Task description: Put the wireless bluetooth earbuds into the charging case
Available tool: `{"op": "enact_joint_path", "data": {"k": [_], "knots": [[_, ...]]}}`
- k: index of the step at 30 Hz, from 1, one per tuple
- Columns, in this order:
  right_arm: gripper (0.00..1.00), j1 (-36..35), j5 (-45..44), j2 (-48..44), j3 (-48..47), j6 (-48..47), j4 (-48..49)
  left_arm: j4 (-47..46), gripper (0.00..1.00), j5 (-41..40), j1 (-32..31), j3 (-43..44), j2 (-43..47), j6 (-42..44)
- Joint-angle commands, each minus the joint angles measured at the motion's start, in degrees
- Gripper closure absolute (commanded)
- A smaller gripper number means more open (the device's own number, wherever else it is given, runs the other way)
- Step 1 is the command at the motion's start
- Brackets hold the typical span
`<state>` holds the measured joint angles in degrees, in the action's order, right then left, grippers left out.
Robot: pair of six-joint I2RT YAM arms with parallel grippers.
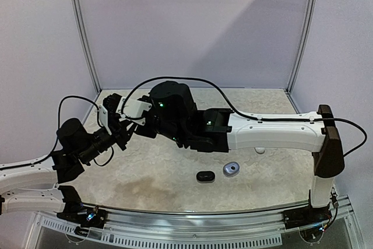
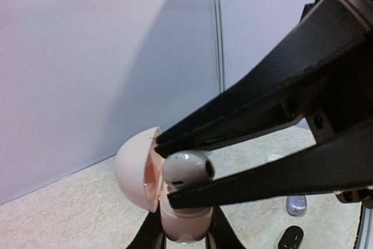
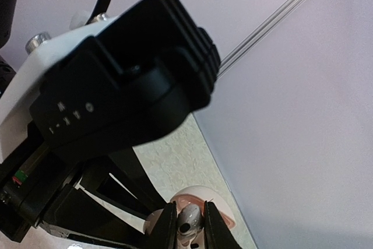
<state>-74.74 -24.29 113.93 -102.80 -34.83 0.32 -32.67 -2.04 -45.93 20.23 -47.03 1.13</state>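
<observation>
My left gripper is shut on the body of a pale pink charging case, held up off the table with its lid swung open to the left. My right gripper is shut on a silvery-white earbud and holds it right at the open mouth of the case. In the left wrist view the earbud sits between the right gripper's long black fingers, just above the case body. In the top view both grippers meet at the left; the case and earbud are hidden there.
A small black oval piece and a silvery-grey one lie on the table near the front middle. A small white piece lies under the right arm. Lilac walls close the back and sides.
</observation>
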Motion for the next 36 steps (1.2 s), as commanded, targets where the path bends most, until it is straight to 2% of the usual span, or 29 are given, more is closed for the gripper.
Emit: {"op": "enact_joint_path", "data": {"k": [1, 9, 19, 27, 36], "knots": [[0.83, -0.1, -2.2, 2.0, -0.6, -0.2, -3.2, -3.7, 1.00, -0.1, -0.8, 1.0, 0.3, 0.7], [0.74, -0.1, -2.5, 2.2, -1.3, 0.0, -3.9, -3.5, 1.00, 0.1, -0.8, 0.6, 0.3, 0.4], [0.75, -0.1, 1.0, 3.3, -4.0, 1.2, -6.8, -3.4, 1.00, 0.5, -0.8, 0.6, 0.3, 0.0], [0.69, -0.1, 1.6, 4.3, -6.2, 2.5, -9.6, -3.2, 1.00, 0.3, -0.8, 0.4, 0.5, -0.1], [0.51, -0.1, 4.7, 2.1, -7.7, 4.7, -10.7, -1.3, 1.00, 0.2, -0.8, -0.1, 0.9, -2.6]]}}
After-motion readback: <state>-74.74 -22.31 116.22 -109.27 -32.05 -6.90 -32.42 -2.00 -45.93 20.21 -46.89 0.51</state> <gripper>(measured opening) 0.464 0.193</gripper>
